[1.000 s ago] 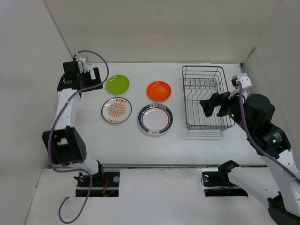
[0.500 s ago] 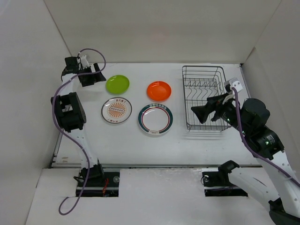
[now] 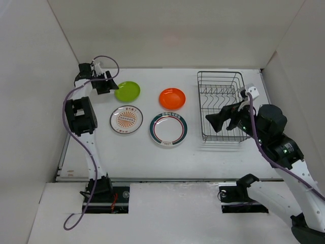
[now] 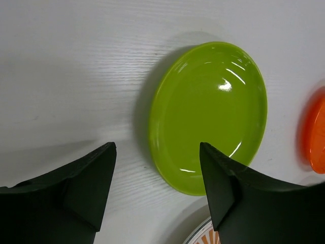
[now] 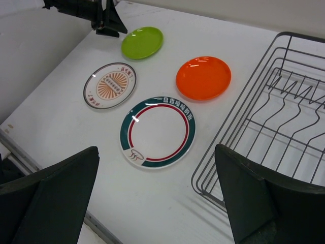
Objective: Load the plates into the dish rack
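Lime plate point(image 4: 208, 117) beside left pincer point(image 4: 156, 150), apparently apart

On counter point(image 3: 132, 157): far-left plate point(image 3: 127, 91), far-right plate point(image 3: 172, 98), near-left plate point(image 3: 126, 120), near-right plate point(image 3: 168, 129). Right of them, dish rack point(image 3: 218, 72); my left end effector point(image 4: 157, 148) beside the far-left one.

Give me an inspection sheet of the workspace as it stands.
Surface: white table, no spills seen.
Job's things: lime green plate, orange plate, sunburst plate and teal-rimmed plate lie flat on the table, apart; dish rack holds no plate.
Clutter: nothing seen.
Grippers: left gripper open, empty, at the lime green plate's edge; right gripper open, empty, by the dish rack.
Cables: purple cables run along both arms, off the plates.
Surroundings: white walls on three sides.
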